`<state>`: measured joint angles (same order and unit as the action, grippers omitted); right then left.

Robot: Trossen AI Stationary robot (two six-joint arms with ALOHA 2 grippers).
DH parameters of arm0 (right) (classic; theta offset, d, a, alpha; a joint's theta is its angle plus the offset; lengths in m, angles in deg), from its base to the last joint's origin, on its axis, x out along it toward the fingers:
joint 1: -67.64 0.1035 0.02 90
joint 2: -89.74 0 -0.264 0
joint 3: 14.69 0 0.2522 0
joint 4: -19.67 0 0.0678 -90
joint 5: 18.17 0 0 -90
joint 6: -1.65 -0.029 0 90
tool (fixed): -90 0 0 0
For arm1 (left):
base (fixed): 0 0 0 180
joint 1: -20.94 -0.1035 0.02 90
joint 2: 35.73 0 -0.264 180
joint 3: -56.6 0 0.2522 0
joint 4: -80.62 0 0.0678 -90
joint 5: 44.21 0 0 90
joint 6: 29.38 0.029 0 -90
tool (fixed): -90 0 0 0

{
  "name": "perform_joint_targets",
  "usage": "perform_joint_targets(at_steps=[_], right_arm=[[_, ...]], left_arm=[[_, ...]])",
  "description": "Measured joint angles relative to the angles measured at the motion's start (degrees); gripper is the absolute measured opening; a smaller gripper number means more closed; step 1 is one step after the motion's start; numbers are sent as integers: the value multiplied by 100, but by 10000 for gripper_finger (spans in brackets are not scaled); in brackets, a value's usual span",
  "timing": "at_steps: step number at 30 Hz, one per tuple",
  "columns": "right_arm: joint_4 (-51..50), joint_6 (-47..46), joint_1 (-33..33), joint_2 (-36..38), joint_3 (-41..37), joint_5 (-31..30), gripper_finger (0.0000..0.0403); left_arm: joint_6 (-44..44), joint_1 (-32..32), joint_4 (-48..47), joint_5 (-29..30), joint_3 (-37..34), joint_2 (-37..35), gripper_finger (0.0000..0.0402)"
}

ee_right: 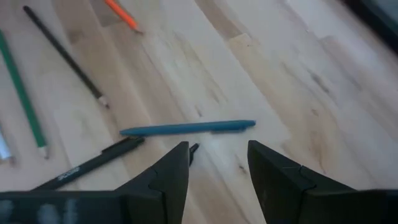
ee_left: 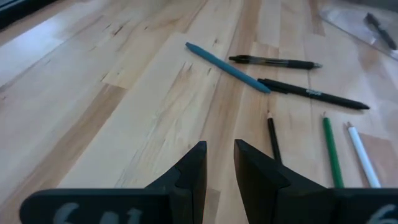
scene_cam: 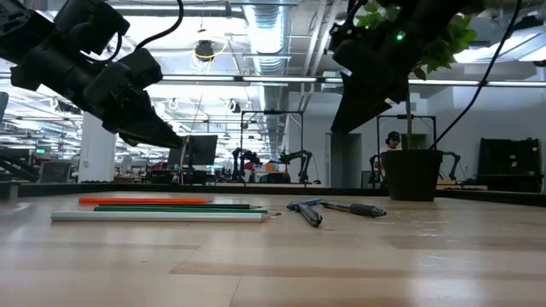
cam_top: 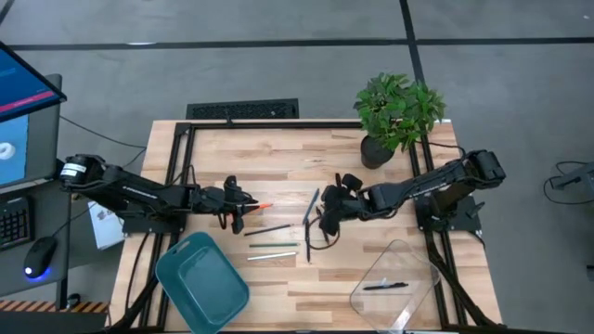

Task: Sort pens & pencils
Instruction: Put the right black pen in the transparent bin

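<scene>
Hovering over the middle of the desk [cam_top: 278, 288], my right gripper [ee_right: 217, 165] hangs released, fingers partly open, just above the blue pen [ee_right: 186, 128], with a black pen [ee_right: 93, 163] lying beside it. My left gripper [ee_left: 219, 163] hangs nearer the left side with a narrow gap between its fingers and nothing in them; the orange pencil [cam_top: 264, 206] lies just beside it.

From above: dark pencil [cam_top: 270, 228], green pencil [cam_top: 271, 245] and pale pencil [cam_top: 271, 255] lie between the two grippers. A teal tray [cam_top: 200, 283] sits near the left front corner, a clear tray [cam_top: 422, 269] near the right front corner with one pen [cam_top: 384, 287] inside, a potted plant [cam_top: 397, 113] at the back right.

The level view hides both trays but shows the pencils stacked one behind another. The left wrist view shows three pens together, the blue one crossing toward a second black pen [ee_left: 273, 61].
</scene>
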<state>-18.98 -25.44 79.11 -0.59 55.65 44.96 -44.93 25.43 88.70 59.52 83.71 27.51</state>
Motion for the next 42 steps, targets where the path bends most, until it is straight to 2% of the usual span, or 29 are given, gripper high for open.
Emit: perform_joint_targets(at_steps=[10,19,21,27,30,35,42], right_arm=[[164,2537,-397,0,0,1622,180],[162,3488,-650,0,0,2631,177],[137,3173,-647,0,0,2692,175],[433,952,-601,-372,-1,2565,172],[589,389,-452,-685,0,2279,172],[743,-526,-309,-1047,161,2173,171],[159,-1626,-151,-1058,409,1006,171]], left_arm=[[236,0,223,-456,0,0,71],[247,2,206,-649,0,0,71],[247,2,208,-649,0,0,71],[243,2,243,-649,2,0,71],[221,2,418,-649,2,0,71],[243,2,663,-699,9,-4,71],[240,2,602,-699,9,-2,71]])
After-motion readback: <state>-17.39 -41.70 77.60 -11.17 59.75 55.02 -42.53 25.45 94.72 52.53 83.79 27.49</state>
